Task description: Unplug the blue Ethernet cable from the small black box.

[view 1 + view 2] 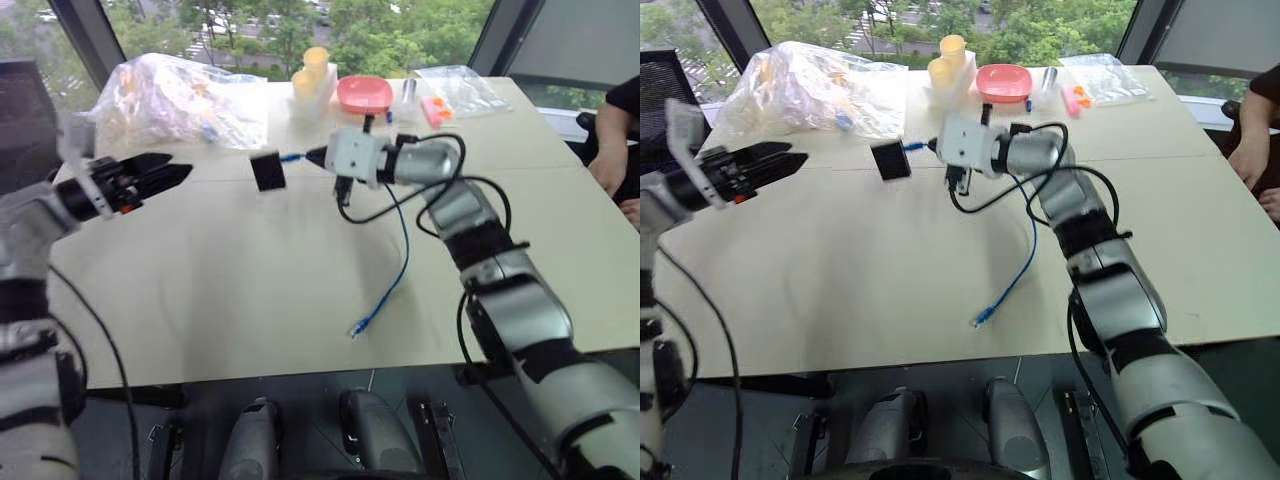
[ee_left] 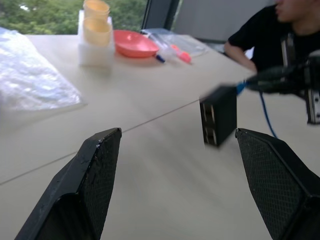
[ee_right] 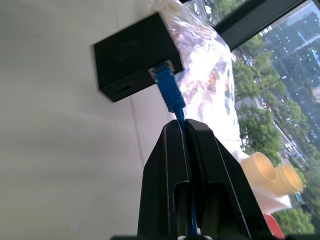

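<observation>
Pale matte tabletop [image 1: 250, 300] spreads below tall windows with green trees beyond. Nearest the table's front edge lies the loose end of the thin bright blue Ethernet cable [image 1: 398, 262], a smooth flexible cord ending in a small clear plug. It curves up to the right gripper [image 1: 318, 156], whose two black fingers are pressed together on the cord just behind the plugged-in connector. From that connector hangs the small matte black squarish plastic box [image 1: 268, 170], apparently lifted clear of the table, with sockets visible in one side. Off to the left, apart from the box, the left gripper [image 2: 175, 145] is spread wide with nothing between its textured black pads.

The main risk, as I judge it, is that the box hangs only by its plug: a swing or jerk could pull it free and drop it, or strain the latch. Pulling on the thin cord rather than the plug may also let the fingers slip. The left gripper could knock the box while closing in.

Farther back sit a crinkled clear plastic bag [image 1: 175, 95], pale yellow cups [image 1: 310, 70] and a glossy pink bowl [image 1: 364, 94].
</observation>
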`<action>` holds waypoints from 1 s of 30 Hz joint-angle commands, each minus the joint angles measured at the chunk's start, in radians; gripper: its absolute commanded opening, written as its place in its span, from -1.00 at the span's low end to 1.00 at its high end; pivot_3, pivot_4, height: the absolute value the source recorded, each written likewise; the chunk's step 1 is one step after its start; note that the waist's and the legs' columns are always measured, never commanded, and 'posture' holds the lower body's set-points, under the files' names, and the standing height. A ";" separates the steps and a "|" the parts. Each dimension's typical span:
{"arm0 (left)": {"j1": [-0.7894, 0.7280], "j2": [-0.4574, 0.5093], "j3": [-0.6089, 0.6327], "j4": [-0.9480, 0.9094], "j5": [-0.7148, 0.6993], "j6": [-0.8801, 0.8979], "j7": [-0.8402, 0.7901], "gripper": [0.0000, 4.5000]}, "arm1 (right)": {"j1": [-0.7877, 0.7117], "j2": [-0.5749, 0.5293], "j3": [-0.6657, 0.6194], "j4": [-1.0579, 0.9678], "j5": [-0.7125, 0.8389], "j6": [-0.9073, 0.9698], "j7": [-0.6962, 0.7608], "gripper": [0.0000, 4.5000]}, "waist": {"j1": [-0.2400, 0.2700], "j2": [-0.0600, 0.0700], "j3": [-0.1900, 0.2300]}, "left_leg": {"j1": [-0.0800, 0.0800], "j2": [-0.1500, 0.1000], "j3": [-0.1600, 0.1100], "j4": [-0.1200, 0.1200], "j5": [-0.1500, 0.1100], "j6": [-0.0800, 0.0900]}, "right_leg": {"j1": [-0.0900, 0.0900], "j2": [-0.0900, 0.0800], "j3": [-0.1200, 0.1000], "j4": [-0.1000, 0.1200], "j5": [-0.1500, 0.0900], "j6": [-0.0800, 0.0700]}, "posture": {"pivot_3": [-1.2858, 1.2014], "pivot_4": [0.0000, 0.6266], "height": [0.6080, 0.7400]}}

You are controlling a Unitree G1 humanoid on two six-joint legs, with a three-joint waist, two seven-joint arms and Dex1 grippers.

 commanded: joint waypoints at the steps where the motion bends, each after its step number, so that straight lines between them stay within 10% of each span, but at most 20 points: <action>1: -0.152 -0.082 -0.072 0.188 0.061 -0.087 -0.116 0.70 | 0.004 -0.014 -0.027 -0.199 0.025 0.072 -0.005 -0.97 | 0.009 0.000 0.000 | 0.000 0.000 0.001 0.001 0.000 0.000 | 0.000 0.000 0.000 -0.001 0.000 0.000 | 0.03 -0.52 1.00; 17: -0.424 -0.215 -0.085 0.576 0.163 -0.165 -0.393 0.70 | 0.026 -0.066 -0.049 -0.465 0.106 0.319 0.036 -0.97 | 0.009 -0.001 0.000 | -0.006 0.000 -0.001 0.002 0.000 0.001 | -0.003 0.001 0.001 -0.001 0.000 0.001 | 0.03 -0.52 1.00; 28: -0.437 -0.233 -0.065 0.590 0.187 -0.169 -0.422 -0.77 | 0.044 -0.094 -0.029 -0.513 0.134 0.375 0.102 -1.00 | 0.010 -0.001 0.000 | -0.007 0.000 -0.002 0.002 0.000 0.001 | -0.004 0.001 0.000 -0.001 0.000 0.001 | 0.03 -0.52 1.00; 30: -0.432 -0.229 -0.076 0.585 0.202 -0.173 -0.435 -0.77 | 0.065 -0.092 -0.084 -0.499 0.218 0.442 0.131 -1.00 | 0.010 -0.001 0.000 | -0.007 0.000 -0.002 0.002 0.000 0.001 | -0.004 0.001 0.000 -0.001 0.000 0.001 | 0.03 -0.52 1.00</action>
